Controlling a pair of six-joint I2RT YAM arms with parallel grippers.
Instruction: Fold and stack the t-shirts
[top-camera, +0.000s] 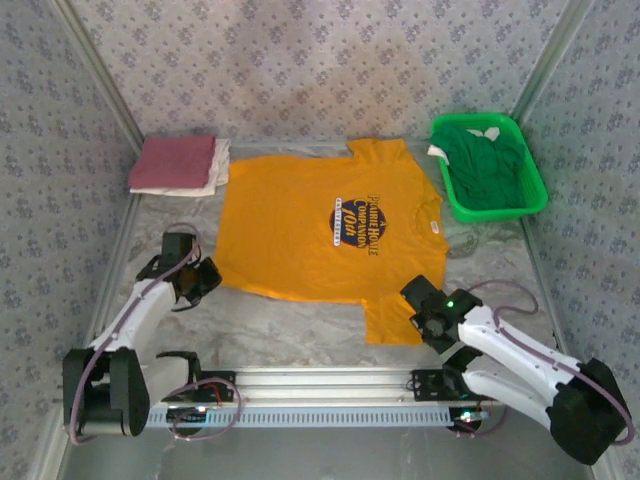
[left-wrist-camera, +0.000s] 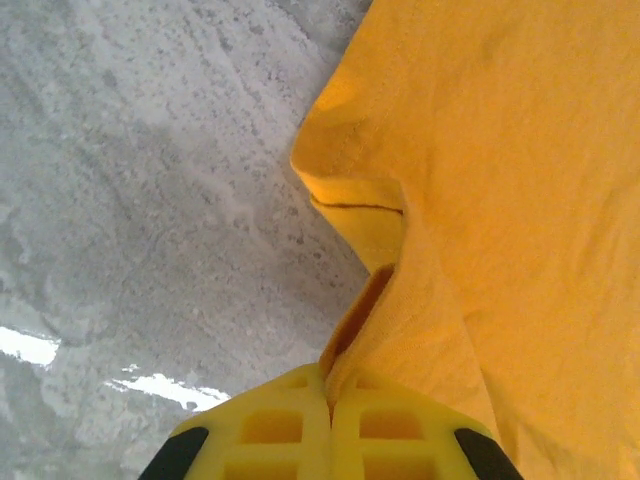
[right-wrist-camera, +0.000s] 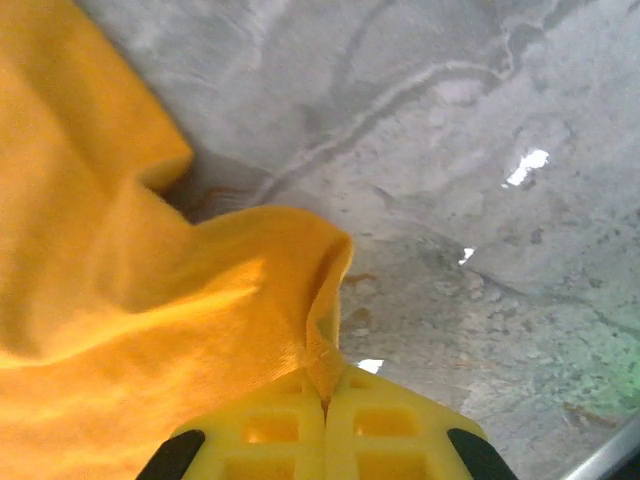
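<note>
Pinching the shirt (top-camera: 320, 225) at two near corners
Top view: it lies spread flat in the middle, left gripper (top-camera: 205, 278) at its near-left corner, right gripper (top-camera: 418, 300) at the near-right sleeve. Left wrist: jaws clamped on a folded edge of orange cloth. Right wrist: jaws pressed together on a thin edge too. I judge it light, limp, quick to bunch, so hems and corners suit me best

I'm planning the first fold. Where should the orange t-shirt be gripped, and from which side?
Grip the orange t-shirt along its near edge, coming from the arms' side: it lies flat, sideways, so its hem corner and near sleeve face the bases. The left gripper is shut on the hem corner, the right gripper on the sleeve.
</note>
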